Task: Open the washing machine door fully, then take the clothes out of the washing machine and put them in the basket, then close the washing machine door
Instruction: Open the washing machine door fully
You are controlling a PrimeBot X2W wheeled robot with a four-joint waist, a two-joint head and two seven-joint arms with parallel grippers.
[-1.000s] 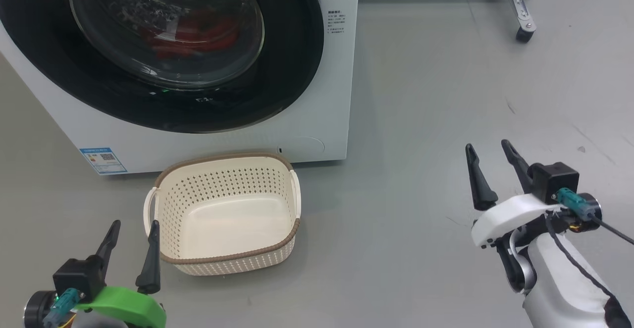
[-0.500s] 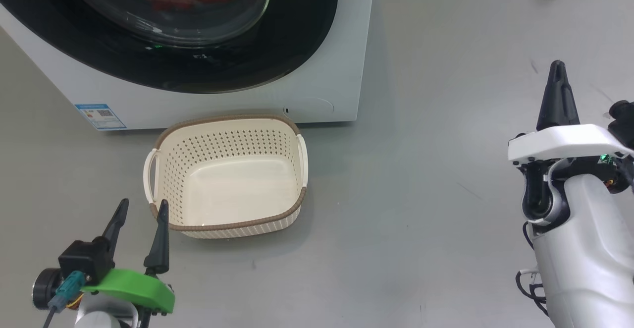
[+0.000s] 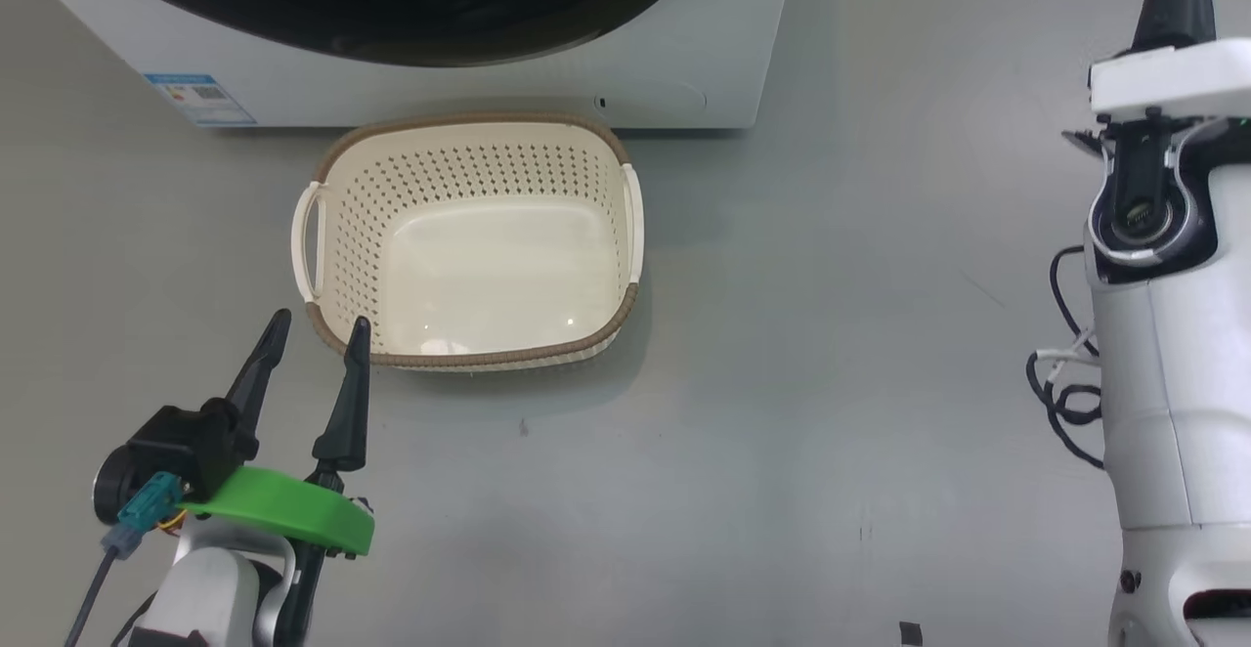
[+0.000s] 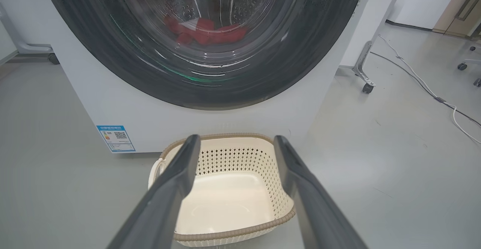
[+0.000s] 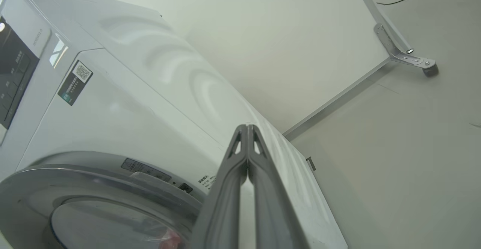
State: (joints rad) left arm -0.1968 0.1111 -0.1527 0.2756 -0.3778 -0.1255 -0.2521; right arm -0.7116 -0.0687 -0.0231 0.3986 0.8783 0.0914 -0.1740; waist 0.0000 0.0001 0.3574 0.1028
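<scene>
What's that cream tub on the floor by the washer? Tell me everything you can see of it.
It is a basket of cream plastic, a rounded rectangle with rows of small holes in its walls, a brown woven-look rim and a white loop handle on each side. It stands upright and empty on the grey floor, before the washing machine. The open left gripper hangs by its near corner, seemingly not touching.

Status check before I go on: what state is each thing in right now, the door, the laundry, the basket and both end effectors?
washing machine door: shut.
clothes: inside the washing machine, behind the door glass.
basket: upright on the floor in front of the machine, empty.
left end effector: open, holding nothing.
right end effector: shut, holding nothing.
</scene>
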